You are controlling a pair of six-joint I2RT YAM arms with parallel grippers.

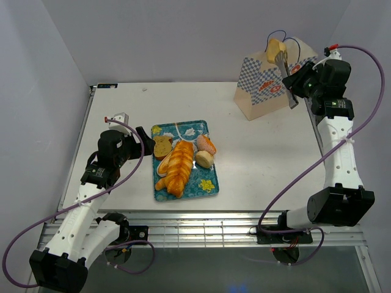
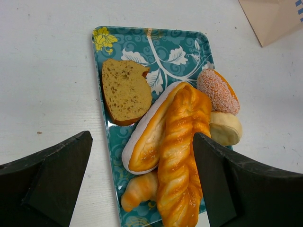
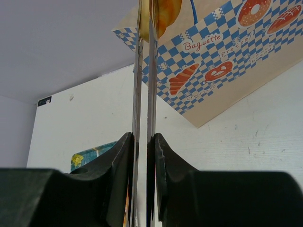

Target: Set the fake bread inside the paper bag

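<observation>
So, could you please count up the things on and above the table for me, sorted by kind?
Tray: 1
Paper bag: 1
Tongs: 1
Bread pieces: 7 (six on the tray, one held in the tongs over the bag)
Total: 10

White table (image 1: 269, 152), lightly scuffed. Plain pale walls (image 1: 183, 36) stand behind it and at both sides. Lighting even.
</observation>
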